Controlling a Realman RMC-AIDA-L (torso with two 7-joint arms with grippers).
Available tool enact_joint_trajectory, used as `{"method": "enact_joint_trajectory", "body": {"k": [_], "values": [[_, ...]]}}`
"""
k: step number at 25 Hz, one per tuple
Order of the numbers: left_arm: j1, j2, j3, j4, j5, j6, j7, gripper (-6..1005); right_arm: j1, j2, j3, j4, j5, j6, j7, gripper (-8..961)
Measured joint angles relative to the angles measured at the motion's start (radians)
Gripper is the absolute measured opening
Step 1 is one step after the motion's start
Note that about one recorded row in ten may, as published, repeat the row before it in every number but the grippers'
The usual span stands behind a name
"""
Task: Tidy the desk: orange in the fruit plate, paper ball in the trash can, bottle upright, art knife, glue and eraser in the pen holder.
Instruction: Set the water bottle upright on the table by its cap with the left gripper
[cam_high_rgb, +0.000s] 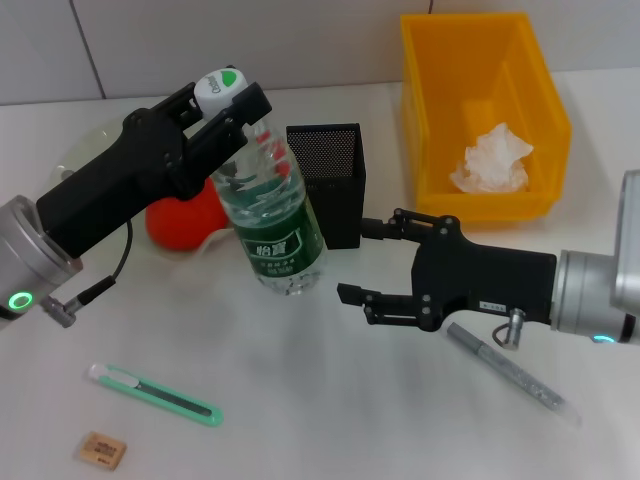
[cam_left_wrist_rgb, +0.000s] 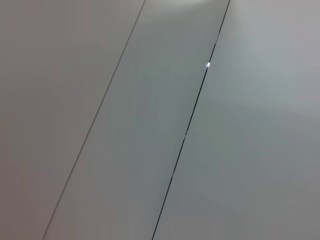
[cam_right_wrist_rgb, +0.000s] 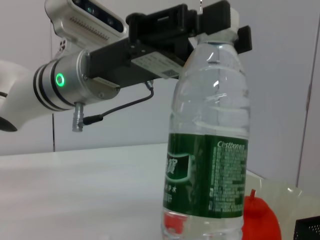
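My left gripper (cam_high_rgb: 226, 92) is shut on the white cap of a clear water bottle (cam_high_rgb: 272, 225) with a green label. It holds the bottle nearly upright, base off the table, in front of the black mesh pen holder (cam_high_rgb: 331, 182). The right wrist view shows the bottle (cam_right_wrist_rgb: 210, 150) and the left gripper (cam_right_wrist_rgb: 212, 22) on its cap. My right gripper (cam_high_rgb: 376, 262) is open and empty, just right of the bottle. The orange (cam_high_rgb: 184, 226) lies behind the bottle in the clear plate (cam_high_rgb: 85, 145). The paper ball (cam_high_rgb: 492, 160) lies in the yellow bin (cam_high_rgb: 430, 120).
A green art knife (cam_high_rgb: 155, 395) and a small brown eraser (cam_high_rgb: 103, 450) lie near the front left of the table. A grey glue stick (cam_high_rgb: 512, 375) lies under my right arm. The left wrist view shows only the wall.
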Motion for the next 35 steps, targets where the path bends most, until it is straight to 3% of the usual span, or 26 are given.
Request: {"method": "enact_joint_trajectory", "body": {"k": [13, 17, 28, 35], "values": [[0.051, 0.012, 0.001, 0.006, 0.013, 0.019, 0.064, 478, -0.099, -0.006, 0.13, -0.087, -0.027, -0.09, 0.071, 767], [0.069, 0.016, -0.007, 0.009, 0.056, 0.019, 0.095, 481, -0.103, -0.006, 0.186, -0.127, -0.109, -0.118, 0.146, 767], [0.149, 0.019, -0.01, 0.082, 0.092, 0.044, 0.134, 488, -0.086, -0.006, 0.205, -0.154, -0.16, -0.109, 0.191, 766], [0.188, 0.039, -0.01, 0.099, 0.093, 0.044, 0.179, 492, -0.066, -0.006, 0.207, -0.169, -0.192, -0.104, 0.232, 767]]}}
